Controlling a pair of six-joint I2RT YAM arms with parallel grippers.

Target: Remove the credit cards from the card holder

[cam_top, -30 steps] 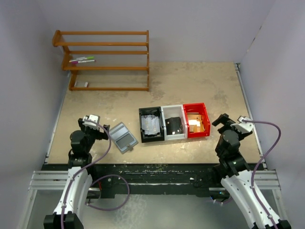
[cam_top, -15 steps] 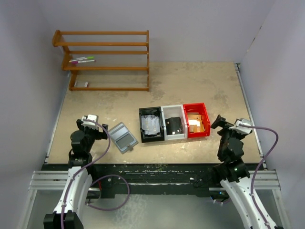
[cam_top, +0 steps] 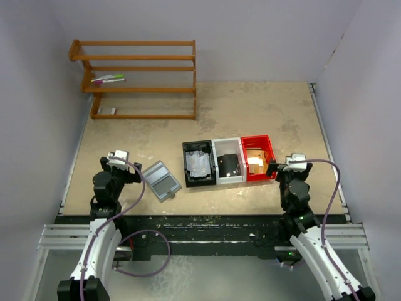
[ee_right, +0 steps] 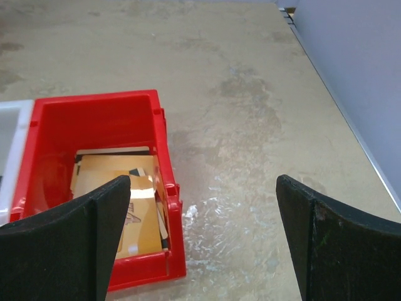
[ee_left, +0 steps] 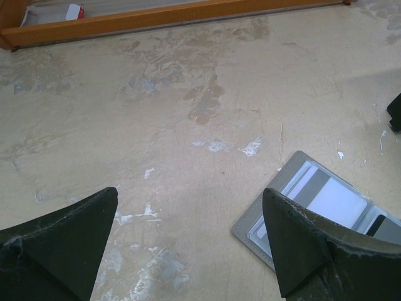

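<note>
The table (cam_top: 250,106) is taken as the working surface, with the black bin (cam_top: 186,164), white bin (cam_top: 216,145) and red bin (cam_top: 270,157) set in a touching row near its middle. The card holder (cam_top: 161,180) is seen lying open and flat, between the left gripper (cam_top: 133,173) and the black bin, apart from both. Tan cardboard is seen inside the red bin, a black item (cam_top: 229,164) in the white one and clear plastic bags in the black one. Whether a pocket is still filled cannot be told, though a pale edge is shown in the left wrist view.

Both sets of jaws are spread wide and nothing is grasped. If a card is left, the holder is best pinned flat at one corner while the card's exposed edge is pinched and slid out along the pocket, not lifted.

Against the earlier frame, the right gripper (cam_top: 276,168) has been swung inward to just beside the red bin; the left gripper and the holder are found unmoved
</note>
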